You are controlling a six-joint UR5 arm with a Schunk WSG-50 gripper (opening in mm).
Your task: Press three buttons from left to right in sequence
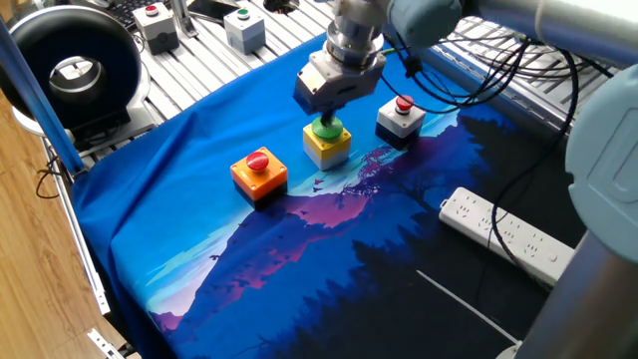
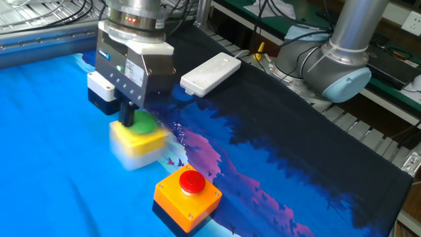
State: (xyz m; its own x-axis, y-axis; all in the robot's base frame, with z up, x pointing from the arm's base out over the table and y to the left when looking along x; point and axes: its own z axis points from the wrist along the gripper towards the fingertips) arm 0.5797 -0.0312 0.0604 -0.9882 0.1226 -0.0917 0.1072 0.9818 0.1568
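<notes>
Pressing down, the tool (image 2: 127, 117) meets the green dome of the yellow button box (image 2: 136, 141), the middle of three boxes standing in a row on the blue printed cloth (image 1: 179, 189) over the bench. The yellow box appears blurred in the other fixed view. Whether the tool's fingers are parted or together cannot be told. The orange box with red cap (image 2: 187, 197) stands to one side, the white-and-navy box with red cap (image 1: 401, 117) to the other, partly hidden behind the tool in one view. A white power strip (image 1: 503, 235) lies near the cloth's dark end. No lettering is legible.
</notes>
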